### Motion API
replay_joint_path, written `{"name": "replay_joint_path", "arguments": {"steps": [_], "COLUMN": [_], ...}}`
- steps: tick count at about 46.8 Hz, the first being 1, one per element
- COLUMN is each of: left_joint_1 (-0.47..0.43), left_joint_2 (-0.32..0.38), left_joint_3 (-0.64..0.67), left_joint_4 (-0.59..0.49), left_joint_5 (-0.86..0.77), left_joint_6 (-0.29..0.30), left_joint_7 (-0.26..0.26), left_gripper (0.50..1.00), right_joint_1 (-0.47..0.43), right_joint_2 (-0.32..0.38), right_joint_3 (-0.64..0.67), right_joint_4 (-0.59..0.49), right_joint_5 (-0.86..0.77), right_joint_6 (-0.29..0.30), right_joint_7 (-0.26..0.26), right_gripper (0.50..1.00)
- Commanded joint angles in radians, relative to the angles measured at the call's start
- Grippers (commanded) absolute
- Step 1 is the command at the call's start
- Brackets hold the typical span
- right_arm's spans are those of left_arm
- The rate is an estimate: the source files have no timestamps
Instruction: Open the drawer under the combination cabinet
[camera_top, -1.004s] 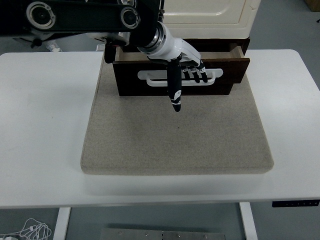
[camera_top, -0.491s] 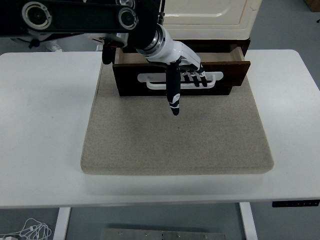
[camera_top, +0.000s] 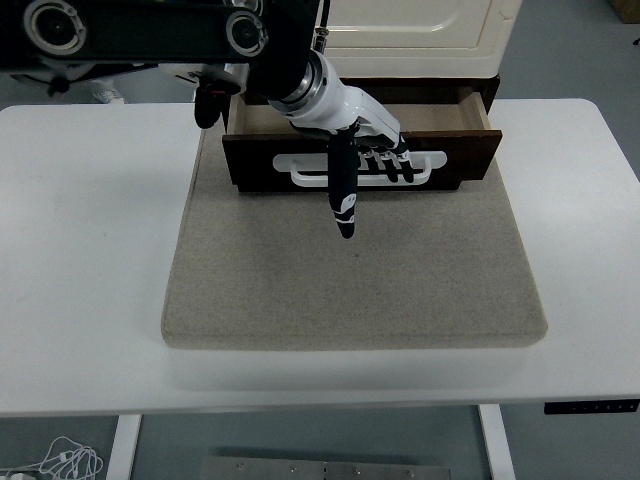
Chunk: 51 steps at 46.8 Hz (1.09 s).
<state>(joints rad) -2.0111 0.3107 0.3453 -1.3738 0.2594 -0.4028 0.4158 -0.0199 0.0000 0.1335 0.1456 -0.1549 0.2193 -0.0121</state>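
A cream cabinet stands at the far middle of the table on a dark wooden base. Its dark brown drawer is pulled part-way out over a beige mat, and the inside shows pale wood. A white handle runs across the drawer front. My left hand reaches in from the upper left. Its fingers are hooked through the handle, and the thumb points down over the mat. My right arm is out of view.
The white table carries the mat at its middle. The drawer's front overhangs the mat's far edge.
The drawer has slid further out toward the near edge, pulled by my left hand, which moved with it. More of the drawer's inside shows.
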Motion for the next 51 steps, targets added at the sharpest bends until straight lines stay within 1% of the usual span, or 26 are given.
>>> {"name": "replay_joint_path", "arguments": {"steps": [1, 7, 23, 30, 38, 41, 44, 48, 51], "left_joint_1": [-0.002, -0.006, -0.017, -0.017, -0.012, 0.005, 0.021, 0.051, 0.063], "left_joint_2": [0.004, 0.008, 0.019, 0.025, 0.041, 0.044, 0.05, 0.053, 0.053], "left_joint_3": [-0.003, -0.005, -0.014, -0.054, -0.159, -0.232, -0.299, -0.393, -0.457], "left_joint_4": [-0.002, -0.005, -0.031, -0.031, -0.027, -0.022, -0.022, -0.019, -0.002], "left_joint_5": [-0.002, -0.005, -0.015, -0.015, -0.015, -0.015, -0.014, -0.014, -0.014], "left_joint_6": [-0.002, -0.021, -0.034, -0.04, -0.037, -0.028, -0.011, 0.053, 0.084], "left_joint_7": [0.0, 0.0, 0.0, -0.002, -0.02, -0.022, -0.04, -0.094, -0.115], "left_gripper": [1.0, 1.0, 1.0, 1.0, 1.0, 1.0, 1.0, 1.0, 1.0], "right_joint_1": [0.0, 0.0, 0.0, 0.0, 0.0, 0.0, 0.0, 0.0, 0.0], "right_joint_2": [0.0, 0.0, 0.0, 0.0, 0.0, 0.0, 0.0, 0.0, 0.0], "right_joint_3": [0.0, 0.0, 0.0, 0.0, 0.0, 0.0, 0.0, 0.0, 0.0], "right_joint_4": [0.0, 0.0, 0.0, 0.0, 0.0, -0.001, 0.0, 0.0, 0.0], "right_joint_5": [0.0, 0.0, 0.0, 0.0, 0.0, 0.0, 0.0, 0.0, 0.0], "right_joint_6": [0.0, 0.0, 0.0, 0.0, 0.0, 0.0, 0.0, 0.0, 0.0], "right_joint_7": [0.0, 0.0, 0.0, 0.0, 0.0, 0.0, 0.0, 0.0, 0.0], "right_gripper": [0.926, 0.926, 0.926, 0.926, 0.926, 0.926, 0.926, 0.926, 0.926]}}
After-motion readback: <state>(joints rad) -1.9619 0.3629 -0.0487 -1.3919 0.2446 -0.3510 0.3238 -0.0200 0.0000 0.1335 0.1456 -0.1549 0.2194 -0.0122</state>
